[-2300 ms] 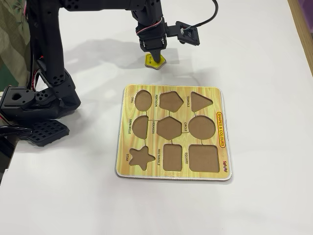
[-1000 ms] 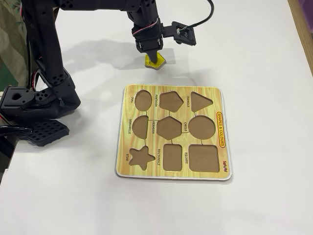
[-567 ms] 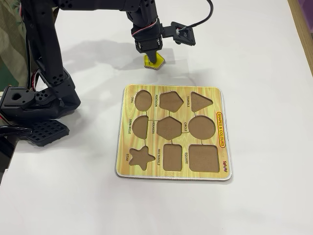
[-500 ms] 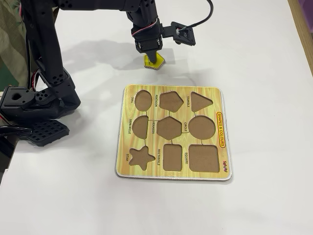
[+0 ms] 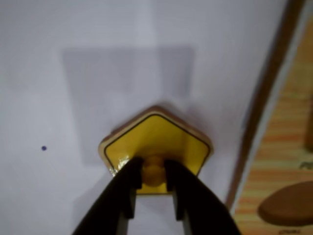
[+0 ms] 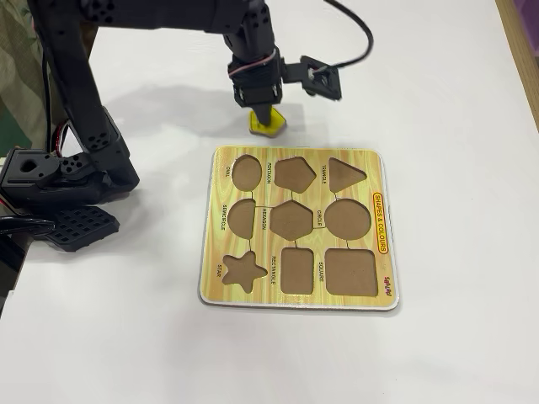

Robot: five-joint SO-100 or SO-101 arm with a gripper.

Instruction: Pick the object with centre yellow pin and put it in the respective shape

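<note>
Peg pinched, pentagon (image 5: 155, 145) on the table below
Gripper (image 5: 153, 175) fingers pinch the centre peg (image 5: 154, 169) between them; the piece looks light, stiff, and may swivel.

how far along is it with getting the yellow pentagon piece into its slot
Done: the gripper has closed its fingers on the centre peg of the yellow pentagon piece. In hand: the fixed view shows the piece tilted, apparently still on the table, short of the board. Left: carry it over the pentagon cut-out, which sits empty, line it up and seat it.
</note>
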